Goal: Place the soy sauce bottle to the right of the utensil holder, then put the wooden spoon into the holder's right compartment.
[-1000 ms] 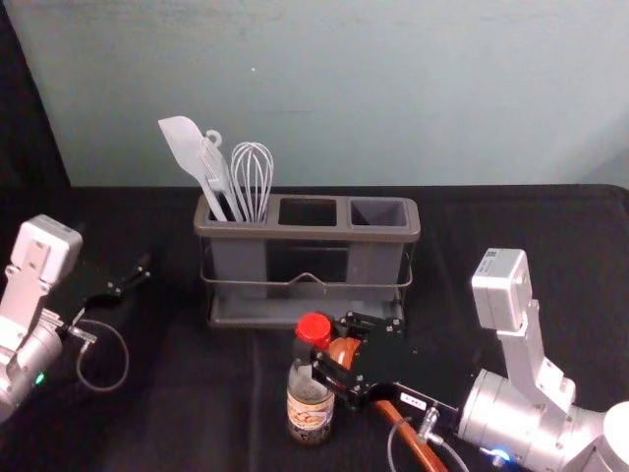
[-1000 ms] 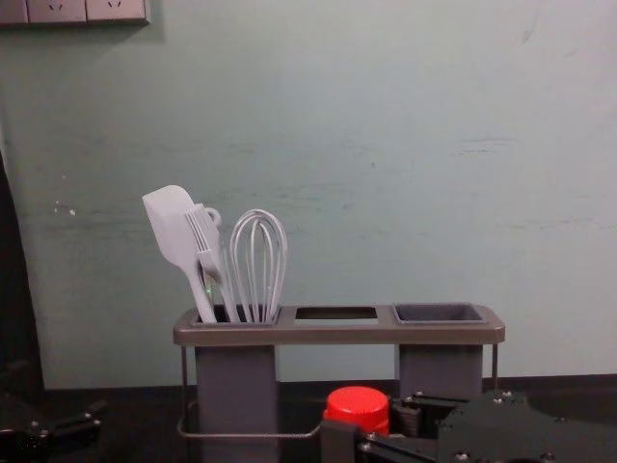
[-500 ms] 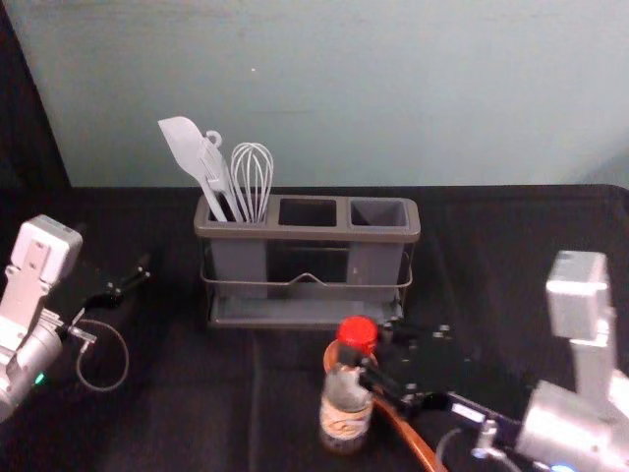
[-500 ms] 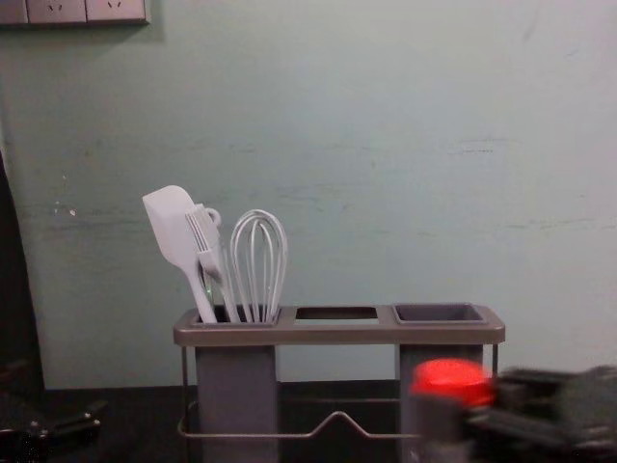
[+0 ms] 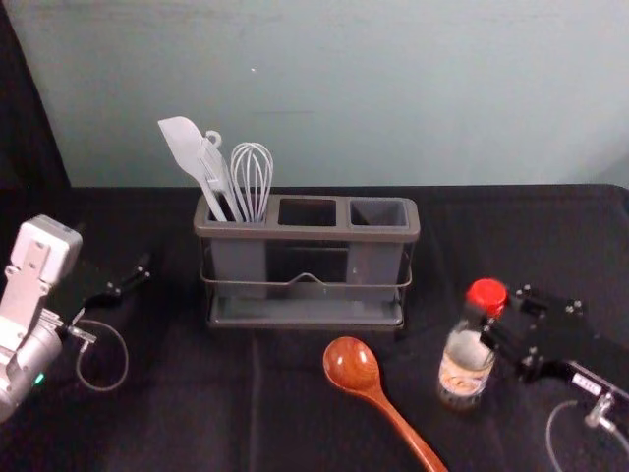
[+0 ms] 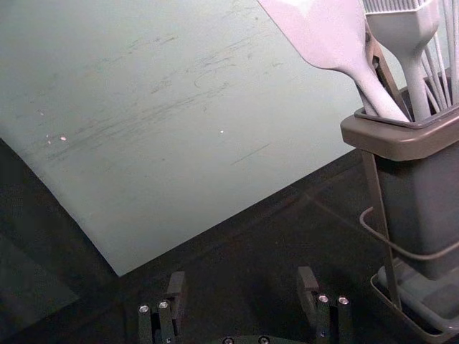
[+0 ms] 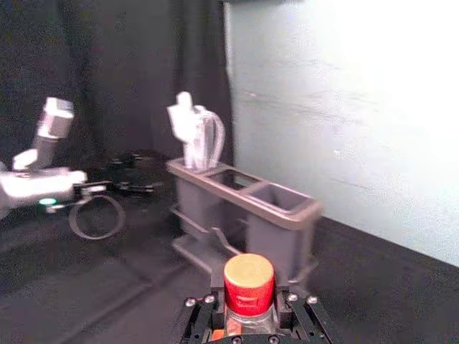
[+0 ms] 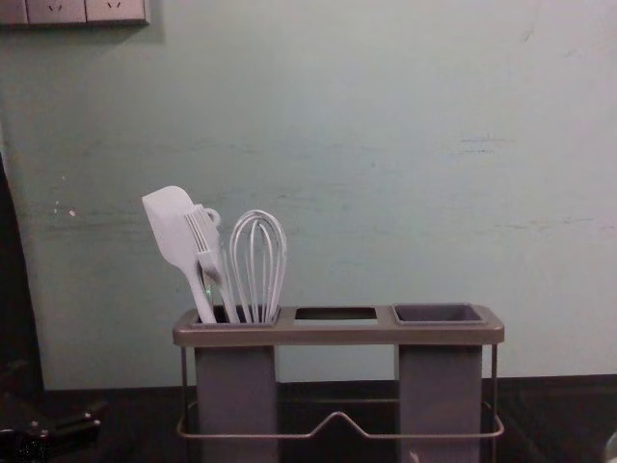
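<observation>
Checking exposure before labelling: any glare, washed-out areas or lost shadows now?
Head view: glints on the wooden spoon; right wrist view: part of the wall washed out near white; left wrist view: dark left gripper nearly blends into the black cloth; chest view: wall softly lit, no strong glare.

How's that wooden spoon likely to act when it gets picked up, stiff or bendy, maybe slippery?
The spoon looks stiff, being wood with a straight handle. Its shiny surface may be slightly slippery. Held by that slim handle, it might swivel toward the wider bowl.
</observation>
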You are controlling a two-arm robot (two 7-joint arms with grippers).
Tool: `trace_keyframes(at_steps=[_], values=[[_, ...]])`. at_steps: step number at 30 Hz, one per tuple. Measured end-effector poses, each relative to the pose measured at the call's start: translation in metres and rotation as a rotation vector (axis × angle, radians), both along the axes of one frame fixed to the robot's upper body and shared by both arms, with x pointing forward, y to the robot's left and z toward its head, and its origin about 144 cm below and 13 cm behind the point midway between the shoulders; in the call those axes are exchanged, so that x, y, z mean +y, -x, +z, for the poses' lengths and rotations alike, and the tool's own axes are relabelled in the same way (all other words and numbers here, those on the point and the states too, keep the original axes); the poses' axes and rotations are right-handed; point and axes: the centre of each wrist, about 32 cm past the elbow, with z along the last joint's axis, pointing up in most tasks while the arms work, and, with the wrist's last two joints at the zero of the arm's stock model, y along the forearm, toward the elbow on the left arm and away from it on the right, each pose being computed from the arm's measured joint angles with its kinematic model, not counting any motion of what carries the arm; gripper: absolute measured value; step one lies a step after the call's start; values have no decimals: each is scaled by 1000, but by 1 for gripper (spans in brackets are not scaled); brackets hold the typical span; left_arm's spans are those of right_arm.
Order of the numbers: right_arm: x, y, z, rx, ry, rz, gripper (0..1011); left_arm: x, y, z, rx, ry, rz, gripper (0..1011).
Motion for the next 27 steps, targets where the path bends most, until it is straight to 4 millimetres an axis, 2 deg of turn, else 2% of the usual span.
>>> trace_keyframes(at_steps=[12, 20, 27], values=[[-21, -45, -11, 1, 25, -103, 390, 0, 0, 0, 0, 0, 0, 1011], [-21, -72, -17, -1, -26, -115, 388, 0, 0, 0, 0, 0, 0, 1011], [-12, -94, -21, 2, -77, -100, 390, 0, 0, 0, 0, 0, 0, 1011]])
